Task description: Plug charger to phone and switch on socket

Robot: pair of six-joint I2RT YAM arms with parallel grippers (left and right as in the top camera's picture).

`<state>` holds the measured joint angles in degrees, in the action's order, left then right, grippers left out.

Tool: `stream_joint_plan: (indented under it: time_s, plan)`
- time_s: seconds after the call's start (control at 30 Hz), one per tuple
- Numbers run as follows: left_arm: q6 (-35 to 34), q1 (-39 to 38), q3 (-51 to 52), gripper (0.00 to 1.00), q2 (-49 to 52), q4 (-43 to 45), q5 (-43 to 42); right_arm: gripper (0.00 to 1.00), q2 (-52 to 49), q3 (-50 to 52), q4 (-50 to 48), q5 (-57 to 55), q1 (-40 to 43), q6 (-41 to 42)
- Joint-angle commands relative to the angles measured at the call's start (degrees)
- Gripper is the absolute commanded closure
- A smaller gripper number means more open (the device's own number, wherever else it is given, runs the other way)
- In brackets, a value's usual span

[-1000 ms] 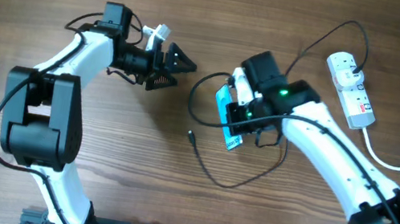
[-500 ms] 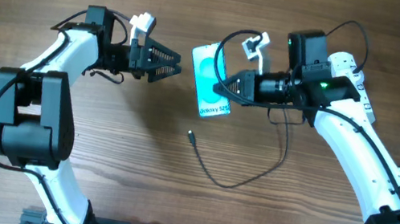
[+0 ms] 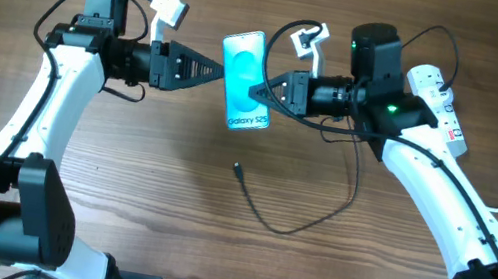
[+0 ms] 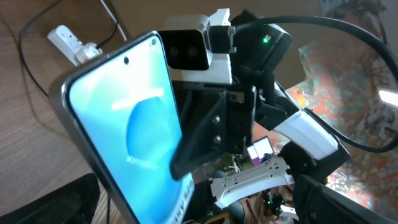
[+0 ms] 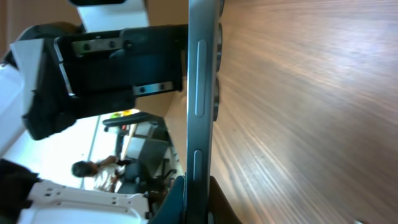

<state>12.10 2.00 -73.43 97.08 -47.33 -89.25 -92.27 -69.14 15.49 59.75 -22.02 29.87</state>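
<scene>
The wooden bench (image 3: 119, 189) fills the overhead view. The two white arms reach in from the near edge, the left arm (image 3: 53, 97) and the right arm (image 3: 431, 201), and their ends meet above the middle of the far half.

The socket (image 3: 440, 109) lies at the far right, angled, with its thick white lead (image 3: 492, 201) curling off toward the right edge.

The phone (image 3: 247, 80) is up off the bench between the two arms, teal screen turned upward and "Galaxy S25" readable at its lower end. The right fingers (image 3: 272, 90) are clamped on its right edge. The right wrist view has the phone (image 5: 200, 93) edge-on, rising out of their pinch. The left fingers (image 3: 205, 69) taper to a point right at the phone's left edge. They do not grip it.

The charger (image 3: 318, 212) runs as a thin black cable from the socket, passes the right arm and loops loosely over the bench. Its connector tip (image 3: 237, 168) lies loose on the wood, below the phone and apart from it.
</scene>
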Motion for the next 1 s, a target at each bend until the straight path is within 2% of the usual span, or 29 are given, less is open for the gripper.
stream_joint_plan:
  time_s: [0.0,0.13,0.3,0.37,0.53,0.7,0.83,0.97]
  plan:
    - [-1.84,1.57,0.33,0.00,-0.35,1.01,0.37,0.96,1.64,-1.46,-2.69,4.87,-0.31,3.85]
    - [-7.41,3.93,0.33,0.00,-0.44,2.14,1.51,0.96,1.64,-1.46,-5.90,5.60,-0.33,6.08]
    - [-22.62,3.96,0.33,0.00,-1.16,10.08,3.54,0.96,1.64,-1.46,-9.31,6.82,-0.33,8.33]
    - [-33.11,3.63,0.33,0.00,-2.99,15.06,11.23,0.96,1.64,-1.46,-10.86,6.82,-0.33,10.03]
    - [-42.21,1.11,0.33,0.00,-9.14,24.37,12.41,0.96,1.64,-1.46,-15.52,7.91,-0.33,13.88]
    - [-43.04,-2.10,0.33,0.00,-11.65,25.81,12.35,0.96,1.64,-1.46,-22.10,9.25,-0.33,18.49]
    - [-43.08,-4.09,0.33,0.00,-11.65,31.30,8.74,0.96,1.64,-1.46,-24.94,9.64,-0.33,21.20]
    - [-46.73,-5.14,0.33,0.00,-11.67,37.83,6.14,0.96,1.64,-1.46,-24.94,9.57,-0.33,21.24]
